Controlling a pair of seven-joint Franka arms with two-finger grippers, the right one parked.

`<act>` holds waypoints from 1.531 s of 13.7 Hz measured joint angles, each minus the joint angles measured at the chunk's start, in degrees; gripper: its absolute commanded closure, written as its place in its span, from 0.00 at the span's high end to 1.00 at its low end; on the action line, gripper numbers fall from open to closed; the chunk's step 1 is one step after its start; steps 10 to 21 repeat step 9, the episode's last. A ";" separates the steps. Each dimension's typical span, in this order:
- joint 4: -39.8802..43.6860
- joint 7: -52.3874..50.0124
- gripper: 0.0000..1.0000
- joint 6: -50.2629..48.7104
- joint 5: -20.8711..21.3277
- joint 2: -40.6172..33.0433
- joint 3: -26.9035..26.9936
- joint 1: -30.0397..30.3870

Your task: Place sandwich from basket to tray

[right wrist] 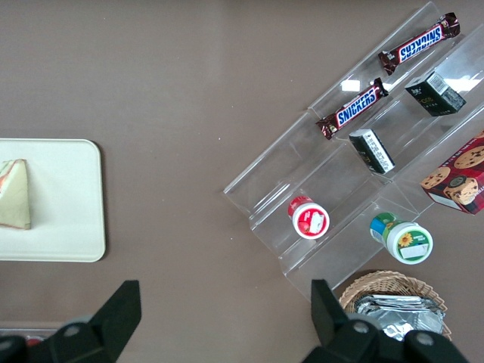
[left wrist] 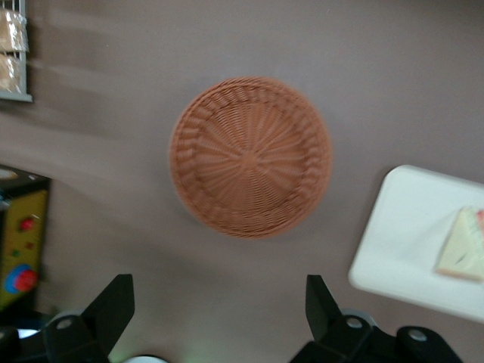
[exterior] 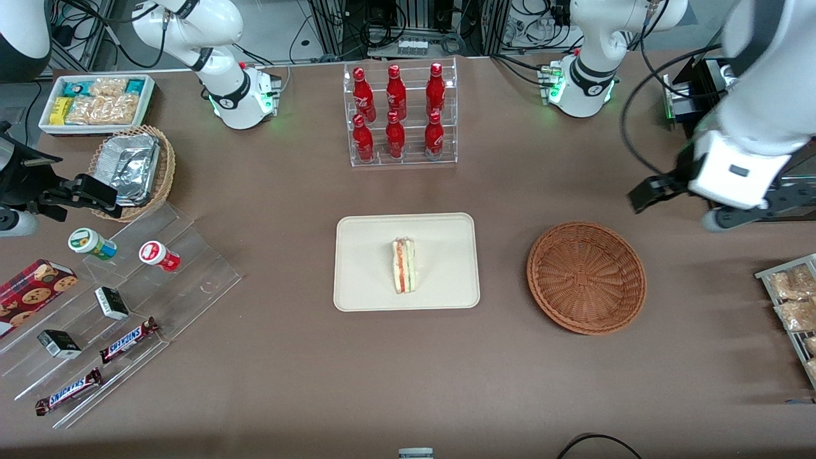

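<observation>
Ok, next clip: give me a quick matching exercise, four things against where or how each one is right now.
Things:
1. sandwich
2. basket
3. tool
4. red bottles

States:
A. empty
B. open, raised above the table near the basket
C. lying on the tray
D. standing in a clear rack

Pairs: 1-C, 2-A, 3-B, 4-D

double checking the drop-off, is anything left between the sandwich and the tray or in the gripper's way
Nothing visible. The sandwich already lies on the tray, and the basket beside it holds nothing. The gripper is open, holding nothing, raised above the table toward the working arm's end, farther from the front camera than the basket.
</observation>
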 measured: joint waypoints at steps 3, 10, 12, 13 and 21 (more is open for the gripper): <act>-5.68 9.62 1.00 0.05 -1.23 -4.81 0.05 4.93; -6.85 14.85 1.00 -0.14 -1.91 -8.12 0.05 10.27; -6.85 14.85 1.00 -0.14 -1.91 -8.12 0.05 10.27; -6.85 14.85 1.00 -0.14 -1.91 -8.12 0.05 10.27; -6.85 14.85 1.00 -0.14 -1.91 -8.12 0.05 10.27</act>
